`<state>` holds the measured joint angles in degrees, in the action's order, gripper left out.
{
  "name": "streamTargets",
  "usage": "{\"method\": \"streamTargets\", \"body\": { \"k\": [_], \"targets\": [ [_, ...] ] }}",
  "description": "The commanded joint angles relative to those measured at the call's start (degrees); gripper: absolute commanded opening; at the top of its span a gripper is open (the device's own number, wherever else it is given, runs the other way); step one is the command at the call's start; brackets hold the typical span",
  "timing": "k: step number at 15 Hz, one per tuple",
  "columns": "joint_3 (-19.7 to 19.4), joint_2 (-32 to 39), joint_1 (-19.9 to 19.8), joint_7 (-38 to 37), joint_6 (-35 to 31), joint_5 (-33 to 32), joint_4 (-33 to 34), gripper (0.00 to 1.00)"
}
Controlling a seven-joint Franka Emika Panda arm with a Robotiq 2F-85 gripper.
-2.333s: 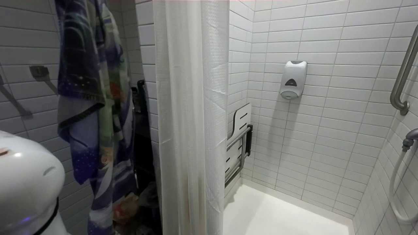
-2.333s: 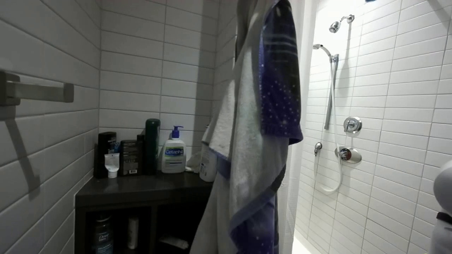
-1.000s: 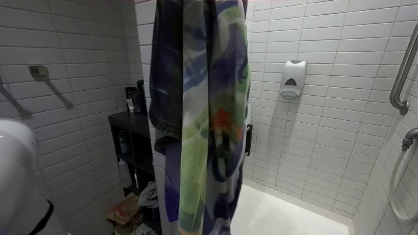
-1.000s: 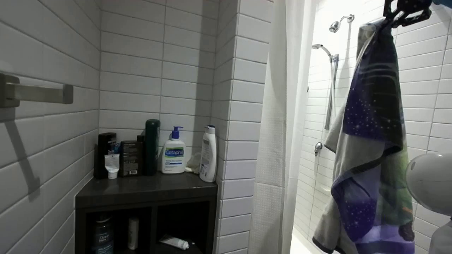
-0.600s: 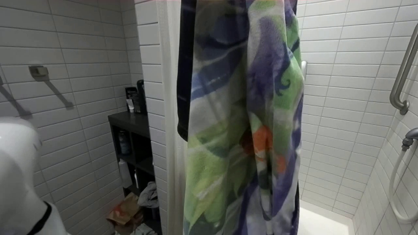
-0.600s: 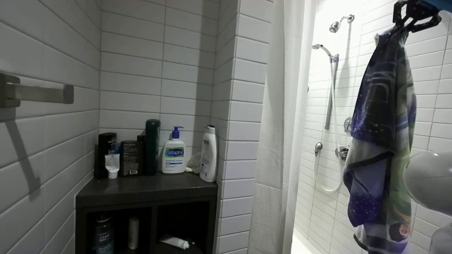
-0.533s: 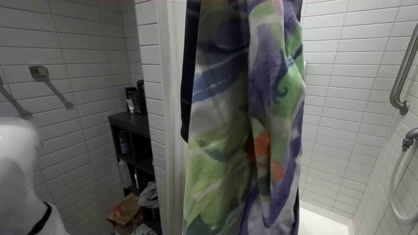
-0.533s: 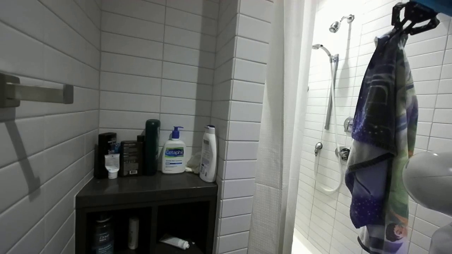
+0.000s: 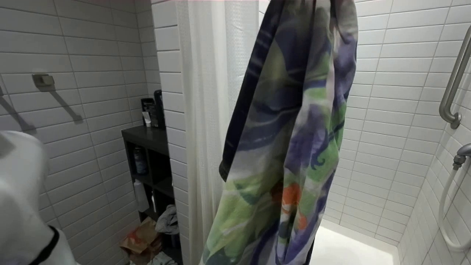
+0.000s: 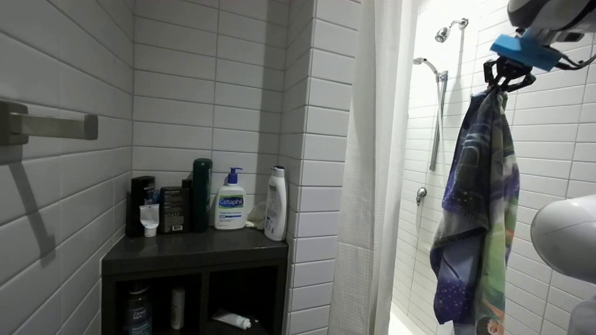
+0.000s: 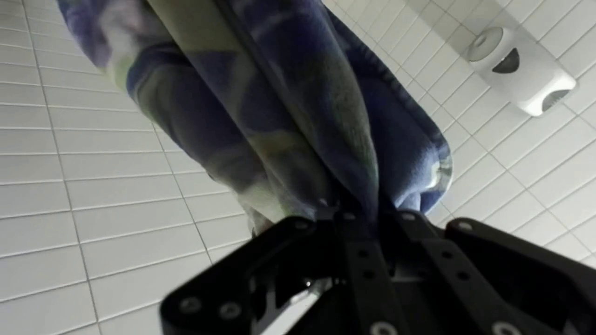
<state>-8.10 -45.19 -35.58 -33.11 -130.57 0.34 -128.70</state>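
The multicoloured towel (image 10: 477,209) hangs from the gripper (image 10: 497,88), its bunched top pinched tight between the fingers (image 11: 364,265), its folds draping below

White-tiled walls (image 9: 390,110) are closing the space in. Pale curtain (image 9: 206,110) is hanging in both exterior views, next to a tiled wall end (image 10: 321,139). Dark shelving unit (image 10: 191,255) is standing in the corner, open compartments (image 10: 247,281) showing under its top; metal bar (image 10: 51,126) is sitting on the side wall. Chrome shower head (image 10: 442,35) is jutting out, grab bar (image 9: 456,75) is running at a slant, white dispenser (image 11: 540,79) is hanging on tile in the wrist view. Light is falling brighter on the white shower floor (image 9: 353,246), dimmer around the shelving unit.
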Motion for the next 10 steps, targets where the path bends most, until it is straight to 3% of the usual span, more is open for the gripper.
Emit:
{"method": "streamTargets", "body": {
  "k": [1, 6, 10],
  "targets": [
    [-2.6, 8.1, 4.1, 2.6, 2.8, 2.2, 6.6, 0.03],
    [-5.6, 12.4, 8.1, 6.0, 9.5, 2.7, 11.4, 0.03],
    [-6.7, 14.0, 9.1, 6.9, 13.8, 2.3, 14.6, 0.03]
  ]
}}
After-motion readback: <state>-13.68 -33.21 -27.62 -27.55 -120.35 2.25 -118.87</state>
